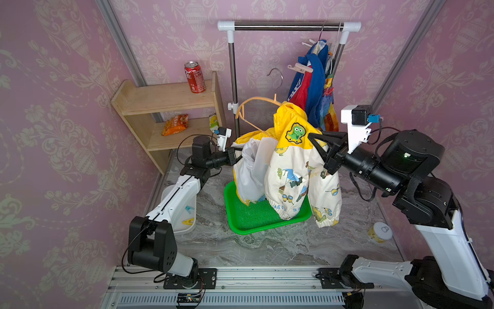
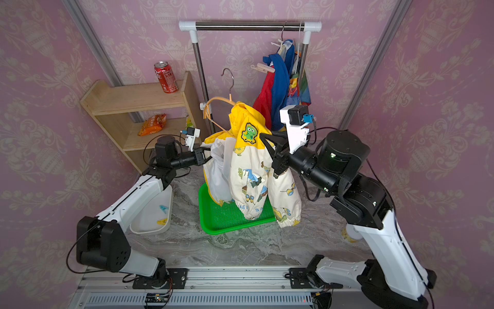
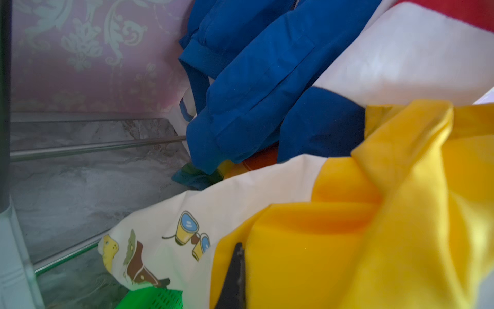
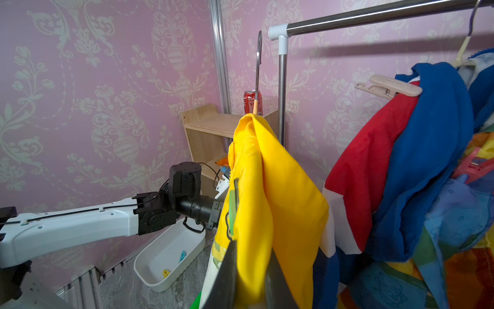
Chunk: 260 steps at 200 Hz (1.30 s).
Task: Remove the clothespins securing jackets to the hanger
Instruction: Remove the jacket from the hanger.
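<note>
We are holding the yellow jacket (image 1: 288, 166) up between both arms over the green tray (image 1: 242, 230), a hold that seems meant to keep the cloth off the worktop (image 1: 254, 248) while it is coming free of its hanger. The left fingers (image 1: 235, 158) are closed on the jacket's open front edge, where yellow trim meets white lining, and the left wrist view is showing one black tip buried in that cloth. The right fingers (image 1: 315, 144) are pinching the yellow shoulder just beside the dinosaur patch (image 1: 295, 132), with a fold clamped between them in the right wrist view. The orange-yellow hanger (image 1: 251, 104) is sticking up out of the collar on the left arm's side, its hook clear of the rail (image 1: 288, 26), so we are judging that no pin is binding this jacket now. A blue clothespin (image 2: 164, 208) and a yellow clothespin (image 2: 162, 221) are lying in the white bin (image 2: 149, 227) beside the left arm, probably placed within its reach for drop-offs. The blue-red jacket (image 1: 312, 88) and the rainbow jacket (image 4: 454, 267) are hanging at the rail's end on the right arm's side, with a pale pink-beige clothespin (image 1: 300, 69) biting the blue-red shoulder and a red clothespin (image 4: 475, 167) lying among the rainbow folds.
</note>
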{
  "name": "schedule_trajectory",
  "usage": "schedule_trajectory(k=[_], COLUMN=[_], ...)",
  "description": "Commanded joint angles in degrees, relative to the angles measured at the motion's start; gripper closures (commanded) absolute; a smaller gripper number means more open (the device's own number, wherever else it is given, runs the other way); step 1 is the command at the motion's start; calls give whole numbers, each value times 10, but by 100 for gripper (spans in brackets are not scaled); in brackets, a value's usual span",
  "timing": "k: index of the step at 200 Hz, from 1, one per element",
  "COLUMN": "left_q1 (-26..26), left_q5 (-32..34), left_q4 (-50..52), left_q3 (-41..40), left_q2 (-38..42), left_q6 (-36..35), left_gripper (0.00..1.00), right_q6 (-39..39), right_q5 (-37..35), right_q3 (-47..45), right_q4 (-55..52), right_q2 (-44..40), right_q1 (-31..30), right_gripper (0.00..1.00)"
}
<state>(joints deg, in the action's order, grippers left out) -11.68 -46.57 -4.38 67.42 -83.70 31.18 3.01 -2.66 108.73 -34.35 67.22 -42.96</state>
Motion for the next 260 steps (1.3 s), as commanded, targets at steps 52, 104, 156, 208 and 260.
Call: schedule_trajectory(k=[52,104,156,208,260], left_q1=[-84,-94,-125,-128,-126], left_q5=[268,357,344,320,359], left_q4=[251,293,346,378,400], left_q3=[-111,-158,-119,-92,74], left_q2=[73,114,78,113,153], left_q6=[-58,-69,-86,-97,-226], left_gripper=[100,100,87,1,1], right_q6=[15,33,60,73,19], right_q5=[-20,-2,131,236,378], right_q3=[-12,-81,-131,-133,-58], right_q4=[215,190,177,170,51], right_q2=[29,29,41,23,71], right_q1=[3,15,105,177,179], right_gripper=[100,100,100,100,100])
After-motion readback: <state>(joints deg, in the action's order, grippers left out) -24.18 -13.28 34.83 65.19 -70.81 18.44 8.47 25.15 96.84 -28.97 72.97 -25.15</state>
